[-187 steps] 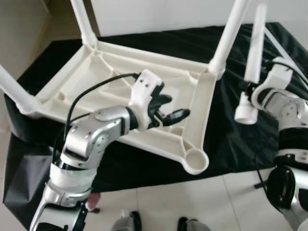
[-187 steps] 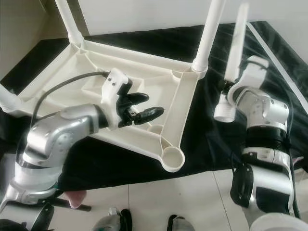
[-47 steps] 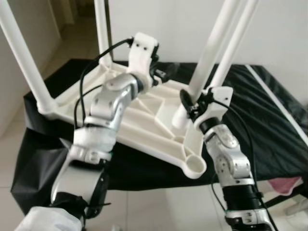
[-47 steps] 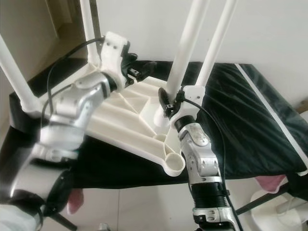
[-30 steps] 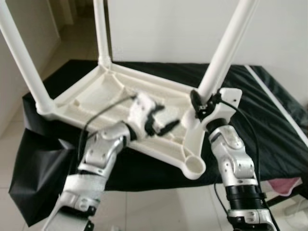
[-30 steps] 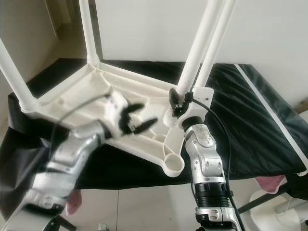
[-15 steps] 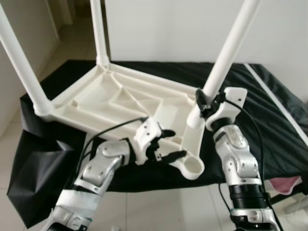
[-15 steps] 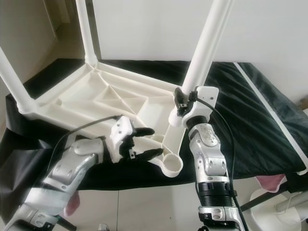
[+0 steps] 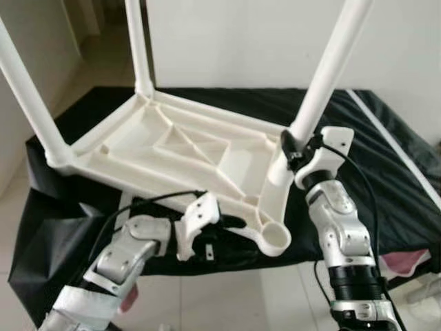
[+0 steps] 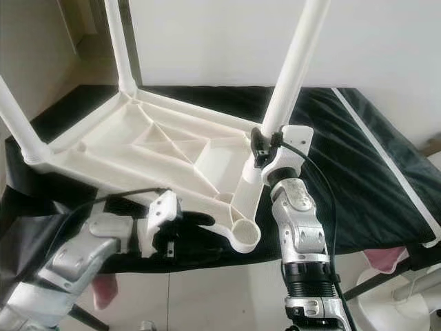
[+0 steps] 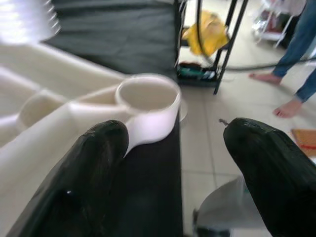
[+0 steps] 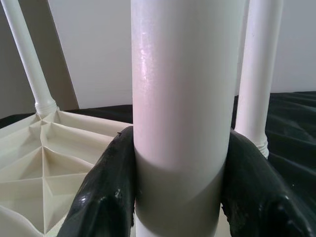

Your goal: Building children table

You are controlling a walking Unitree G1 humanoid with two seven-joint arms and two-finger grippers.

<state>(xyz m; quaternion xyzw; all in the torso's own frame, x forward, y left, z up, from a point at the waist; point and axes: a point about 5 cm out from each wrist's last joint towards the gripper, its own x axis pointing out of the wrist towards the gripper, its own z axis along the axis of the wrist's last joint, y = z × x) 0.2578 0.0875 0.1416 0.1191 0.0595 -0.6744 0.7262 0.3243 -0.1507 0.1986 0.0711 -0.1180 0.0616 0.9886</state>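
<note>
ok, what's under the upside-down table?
A black cloth lies under the table, spreading past every edge. The left pincer sits below the near rim beside the empty leg socket. What supports the cloth is covered.

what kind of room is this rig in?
Probably a room in a home: pale tiled floor, plain white wall, a doorway to another room at the left. The upturned white table lies on a black cloth over a low surface. The left wrist view shows a person's bare feet on the tiles.
</note>
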